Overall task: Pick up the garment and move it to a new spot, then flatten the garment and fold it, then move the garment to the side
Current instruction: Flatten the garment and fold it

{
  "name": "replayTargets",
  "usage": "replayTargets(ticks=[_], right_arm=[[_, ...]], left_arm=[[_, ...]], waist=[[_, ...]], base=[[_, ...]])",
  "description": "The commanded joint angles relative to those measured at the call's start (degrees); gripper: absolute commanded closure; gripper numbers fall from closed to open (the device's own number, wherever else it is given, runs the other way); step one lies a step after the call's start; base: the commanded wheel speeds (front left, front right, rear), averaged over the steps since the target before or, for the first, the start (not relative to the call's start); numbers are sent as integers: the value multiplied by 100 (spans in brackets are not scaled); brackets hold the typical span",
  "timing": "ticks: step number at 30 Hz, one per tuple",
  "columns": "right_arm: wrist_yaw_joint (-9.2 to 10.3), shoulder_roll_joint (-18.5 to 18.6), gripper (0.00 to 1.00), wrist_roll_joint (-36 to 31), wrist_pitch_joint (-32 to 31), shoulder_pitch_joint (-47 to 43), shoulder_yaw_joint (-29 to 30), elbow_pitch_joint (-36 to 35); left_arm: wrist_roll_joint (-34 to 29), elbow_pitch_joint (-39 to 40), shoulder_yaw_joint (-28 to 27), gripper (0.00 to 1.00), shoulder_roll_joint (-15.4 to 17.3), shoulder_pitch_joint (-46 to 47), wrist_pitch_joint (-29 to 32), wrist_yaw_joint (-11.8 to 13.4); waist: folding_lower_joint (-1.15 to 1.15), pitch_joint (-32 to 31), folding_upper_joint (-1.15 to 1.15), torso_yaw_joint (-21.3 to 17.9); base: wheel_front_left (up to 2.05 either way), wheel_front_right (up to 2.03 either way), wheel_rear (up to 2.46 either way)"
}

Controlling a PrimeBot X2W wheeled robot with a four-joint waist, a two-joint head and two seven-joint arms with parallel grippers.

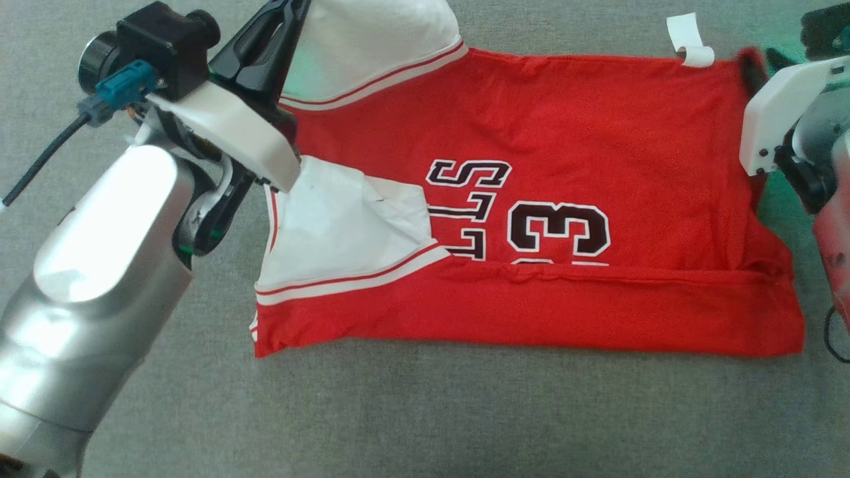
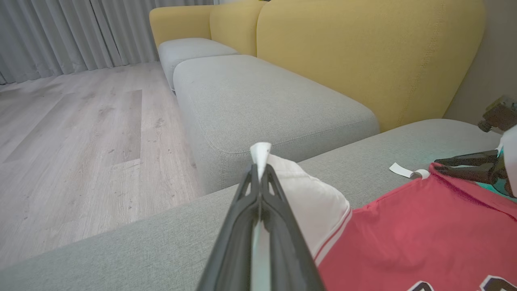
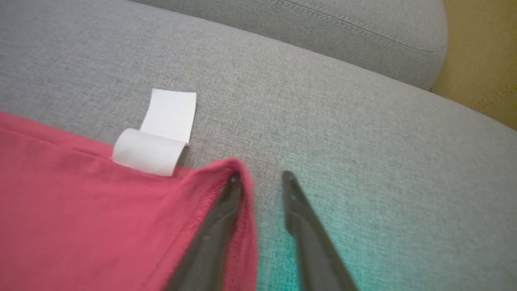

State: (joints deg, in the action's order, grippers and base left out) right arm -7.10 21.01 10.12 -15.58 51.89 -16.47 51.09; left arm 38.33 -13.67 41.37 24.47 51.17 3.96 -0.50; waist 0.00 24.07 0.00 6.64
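A red jersey [image 1: 564, 153] with white sleeves and dark numbers lies spread on the grey sofa cushion [image 1: 425, 411], its near edge folded up in a band. My left gripper [image 1: 290, 13] is shut on the far white sleeve [image 1: 378, 40]. In the left wrist view a tip of that sleeve [image 2: 311, 202] sticks out past the closed left gripper [image 2: 258, 171]. My right gripper [image 3: 261, 178] stands open at the jersey's [image 3: 80, 210] far right corner. One finger lies against the red hem corner and the other is over bare cushion.
A curled white label [image 1: 687, 40] lies at the jersey's far edge, close to the right gripper. Behind are a second grey seat [image 2: 262, 101] and the yellow sofa back [image 2: 363, 52]. Wooden floor [image 2: 72, 141] and curtains lie beyond the cushion's left end.
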Motion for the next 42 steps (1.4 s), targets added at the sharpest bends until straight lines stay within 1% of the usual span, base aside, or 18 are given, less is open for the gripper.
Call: replayTargets(ticks=[1, 8, 12, 16, 20, 25, 27, 29, 30, 35, 39, 42], right_arm=[[-39, 61, 100, 75, 88, 47, -104, -20], [-39, -92, 100, 757, 873, 373, 230, 25], [-39, -237, 100, 1410, 1133, 531, 323, -124], [-39, -248, 100, 1864, 1355, 676, 224, -350], [-39, -258, 100, 2292, 1620, 805, 94, -560], [-39, -256, 100, 2649, 1966, 994, -32, -589], [-39, -256, 100, 2768, 2026, 1020, -129, -551], [-39, -245, 100, 2902, 2050, 1003, -261, -537], [-39, -245, 100, 2902, 2050, 1003, -261, -537], [-39, -52, 100, 3383, 2032, 761, -630, -663], [-39, 287, 100, 3765, 1938, 415, -985, -863], [-39, 562, 100, 4020, 1875, 150, -1222, -982]], left_arm=[[41, 120, -261, 100, 235, 266, -2, 43], [99, -344, -529, 100, 455, 334, -138, 196], [124, -729, -697, 100, 518, 551, -284, 208], [-66, -1185, -728, 100, 548, 961, -523, 167], [-236, -1686, -709, 100, 451, 1459, -810, 50], [-447, -2344, -690, 100, 261, 2054, -1335, -45], [-486, -2596, -671, 100, 165, 2190, -1496, -91], [-504, -2805, -609, 100, 68, 2236, -1576, -194], [-504, -2805, -609, 100, 68, 2236, -1576, -194], [-449, -3070, -535, 100, -24, 2049, -1721, -375], [-370, -3034, -396, 100, 0, 1693, -1706, -514], [-279, -2878, -285, 100, 99, 1413, -1562, -585]], waist=[[0, -7, 0, -14], [0, -52, 0, -179], [0, -34, 0, -284], [0, 24, 0, -381], [0, 93, 0, -454], [0, 157, 0, -505], [0, 148, 0, -511], [0, 119, 0, -503], [0, 119, 0, -503], [0, -43, 0, -420], [0, -232, 0, -307], [0, -395, 0, -234]], base=[[0, 0, 0], [0, 0, 0], [0, 0, 0], [0, 0, 0], [0, 0, 0], [0, 0, 0], [0, 0, 0], [0, 0, 0], [0, 0, 0], [0, 0, 0], [0, 0, 0], [0, 0, 0]])
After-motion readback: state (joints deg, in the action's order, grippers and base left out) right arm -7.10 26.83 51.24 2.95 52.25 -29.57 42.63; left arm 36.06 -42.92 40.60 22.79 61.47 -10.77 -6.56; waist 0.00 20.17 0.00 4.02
